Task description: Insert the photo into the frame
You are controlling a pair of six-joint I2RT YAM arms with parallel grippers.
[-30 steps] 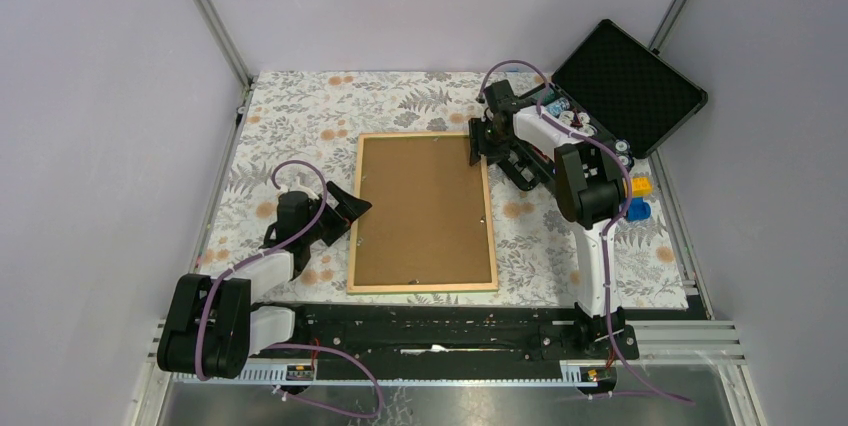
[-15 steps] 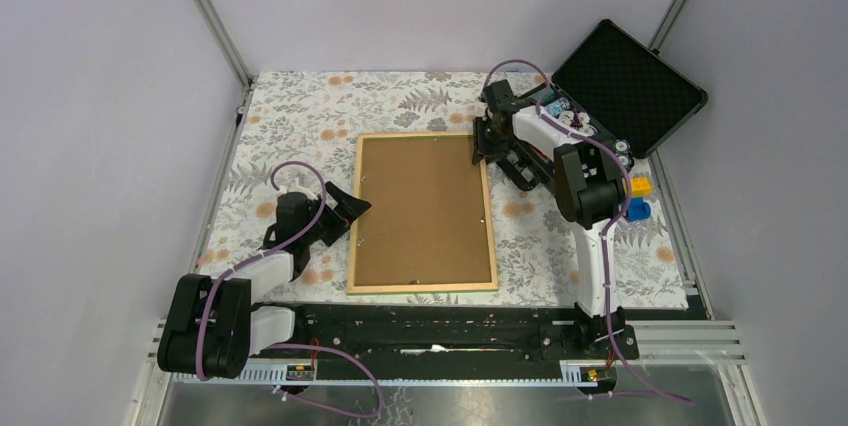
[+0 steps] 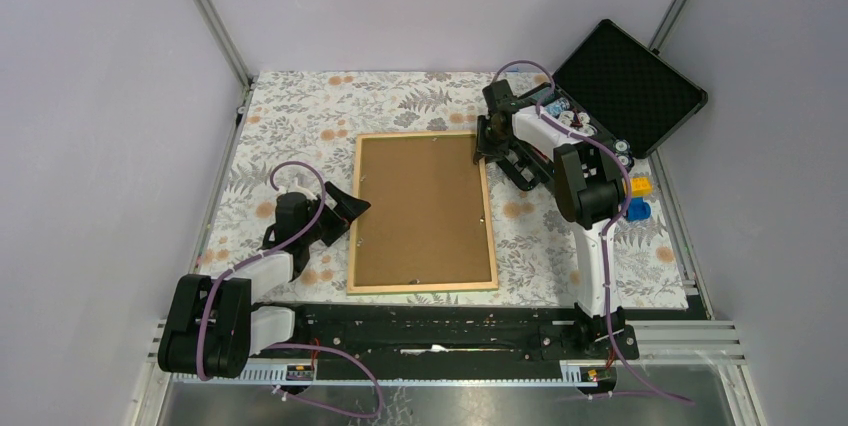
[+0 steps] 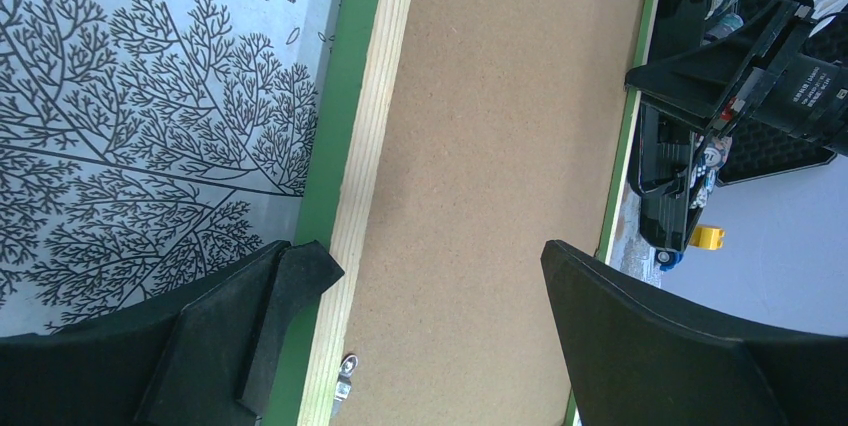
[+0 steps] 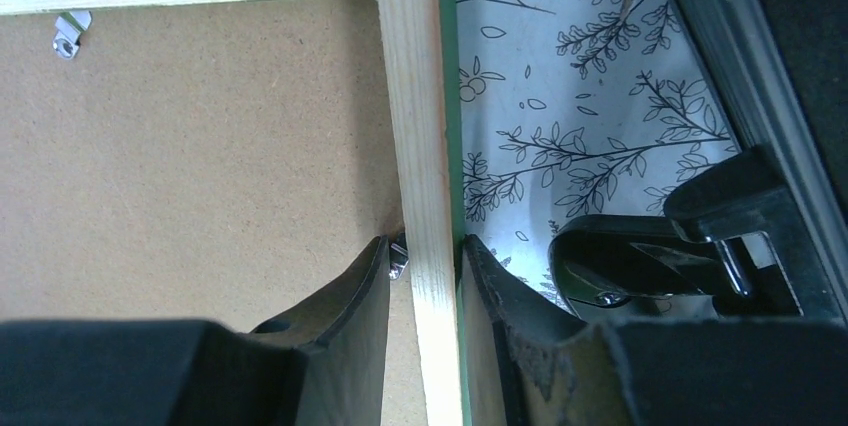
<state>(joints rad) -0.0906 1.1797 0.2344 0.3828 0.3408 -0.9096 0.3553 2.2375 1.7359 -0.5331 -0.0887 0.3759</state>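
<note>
Right wrist view: the frame [image 5: 418, 96] lies face down, brown backing panel [image 5: 200, 146] upward. The right gripper [image 5: 425, 246] closely straddles its wooden rail, likely to steady it; whether it pinches yet, I cannot tell. The left gripper [image 4: 435, 256] is spread wide over the opposite rail. The photo is not visible

I get even, diffuse light from overhead, with only faint, soft shadows on the floral tablecloth [image 3: 300, 116] and no glare. On my right wrist feed the wood grain of the frame [image 5: 425, 146] is sharp, but the right gripper's fingers [image 5: 340, 336] up close go dark and blurry.
</note>
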